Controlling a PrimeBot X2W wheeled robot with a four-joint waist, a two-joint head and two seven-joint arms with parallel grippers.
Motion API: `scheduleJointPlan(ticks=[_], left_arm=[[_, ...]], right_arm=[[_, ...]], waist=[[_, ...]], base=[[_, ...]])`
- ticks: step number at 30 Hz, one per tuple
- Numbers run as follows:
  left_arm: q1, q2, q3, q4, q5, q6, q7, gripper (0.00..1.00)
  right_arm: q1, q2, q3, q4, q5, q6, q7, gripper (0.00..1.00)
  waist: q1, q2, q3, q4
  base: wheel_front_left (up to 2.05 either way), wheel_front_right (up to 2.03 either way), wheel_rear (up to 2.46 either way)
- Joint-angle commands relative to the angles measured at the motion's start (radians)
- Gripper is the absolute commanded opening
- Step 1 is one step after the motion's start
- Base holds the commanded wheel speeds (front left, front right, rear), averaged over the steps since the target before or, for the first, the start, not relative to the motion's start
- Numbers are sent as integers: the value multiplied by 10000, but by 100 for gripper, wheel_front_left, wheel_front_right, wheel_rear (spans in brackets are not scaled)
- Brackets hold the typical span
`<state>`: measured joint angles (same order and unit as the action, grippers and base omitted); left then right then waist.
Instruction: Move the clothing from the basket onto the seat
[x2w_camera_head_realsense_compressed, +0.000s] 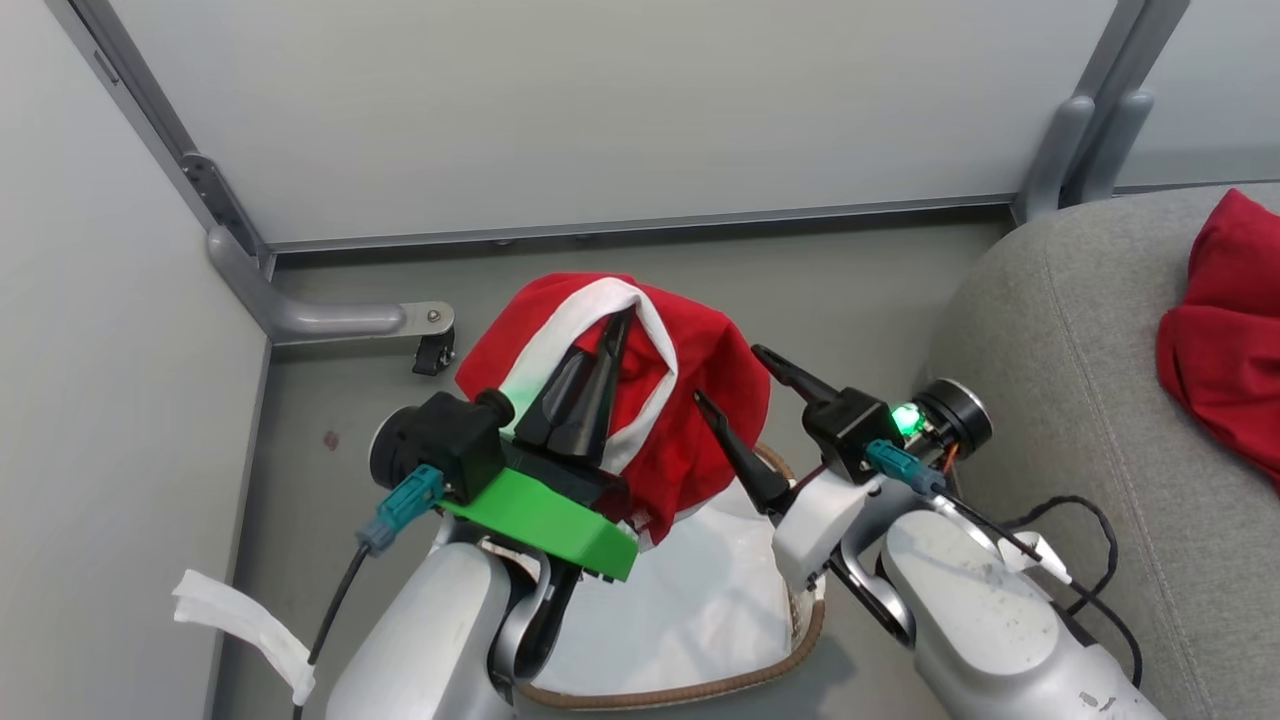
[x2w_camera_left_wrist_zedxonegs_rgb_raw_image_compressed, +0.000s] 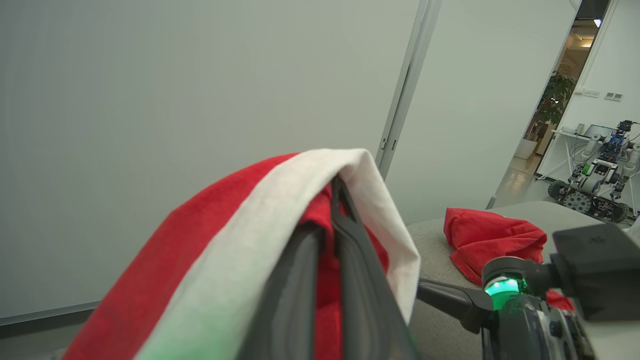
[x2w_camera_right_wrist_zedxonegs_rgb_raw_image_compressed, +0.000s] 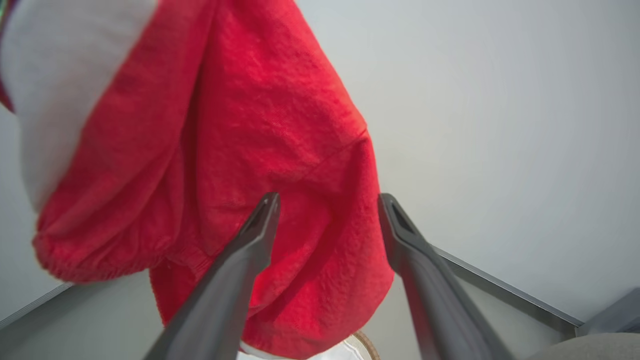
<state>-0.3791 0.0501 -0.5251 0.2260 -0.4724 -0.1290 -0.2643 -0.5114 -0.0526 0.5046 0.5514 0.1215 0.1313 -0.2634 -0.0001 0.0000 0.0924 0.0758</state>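
Observation:
My left gripper (x2w_camera_head_realsense_compressed: 612, 328) is shut on a red garment with white trim (x2w_camera_head_realsense_compressed: 700, 400), holding it lifted above the basket (x2w_camera_head_realsense_compressed: 700, 690), whose white liner shows below. In the left wrist view the cloth (x2w_camera_left_wrist_zedxonegs_rgb_raw_image_compressed: 225, 250) drapes over the closed fingers (x2w_camera_left_wrist_zedxonegs_rgb_raw_image_compressed: 345, 240). My right gripper (x2w_camera_head_realsense_compressed: 730, 375) stands open just right of the hanging cloth; in the right wrist view its fingertips (x2w_camera_right_wrist_zedxonegs_rgb_raw_image_compressed: 328, 200) are spread in front of the red fabric (x2w_camera_right_wrist_zedxonegs_rgb_raw_image_compressed: 260, 125), and whether they touch it I cannot tell. A second red garment (x2w_camera_head_realsense_compressed: 1220, 340) lies on the grey seat (x2w_camera_head_realsense_compressed: 1080, 400) to the right.
Pale wall panels close off the back and left. A grey metal frame foot with a caster (x2w_camera_head_realsense_compressed: 430, 350) stands on the floor left of the basket. Black cables (x2w_camera_head_realsense_compressed: 1080, 520) loop off my right arm. Another robot (x2w_camera_left_wrist_zedxonegs_rgb_raw_image_compressed: 595, 180) stands far off through a doorway.

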Motion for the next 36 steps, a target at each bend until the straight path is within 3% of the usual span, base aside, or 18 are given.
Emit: scheduleJointPlan(ticks=[1,11,19,20,21,28,36], left_arm=[[-138,17,-88,-55,-35,-26,-1,0],[-379,15,-764,-133,-172,-26,-2,0],[-700,16,-1462,-50,-421,-26,-2,0],[-720,16,-1482,-36,-451,-26,-2,0],[-730,16,-1489,-24,-464,-26,-2,0],[-647,16,-1371,109,-468,-26,-2,0],[-427,14,-1007,252,-356,-26,-2,0]], right_arm=[[-197,-81,79,96,-116,-12,-20,100],[-1398,-439,739,1181,-98,-11,-20,100],[-2254,-697,2661,2517,1288,-11,-20,100],[-2279,-708,2868,2624,1501,-11,-20,37],[-2275,-708,3008,2673,1696,-12,-20,0],[-1846,-779,3847,2829,2954,-11,-20,0],[-1087,-773,4007,2523,3510,-12,-20,0]], waist=[[1,0,43,61],[1,0,211,352],[1,0,318,720],[1,0,318,762],[1,0,318,791],[1,0,309,893],[1,0,256,719]], base=[[0,0,0],[0,0,0],[0,0,0],[0,0,0],[0,0,0],[0,0,0],[0,0,0]])
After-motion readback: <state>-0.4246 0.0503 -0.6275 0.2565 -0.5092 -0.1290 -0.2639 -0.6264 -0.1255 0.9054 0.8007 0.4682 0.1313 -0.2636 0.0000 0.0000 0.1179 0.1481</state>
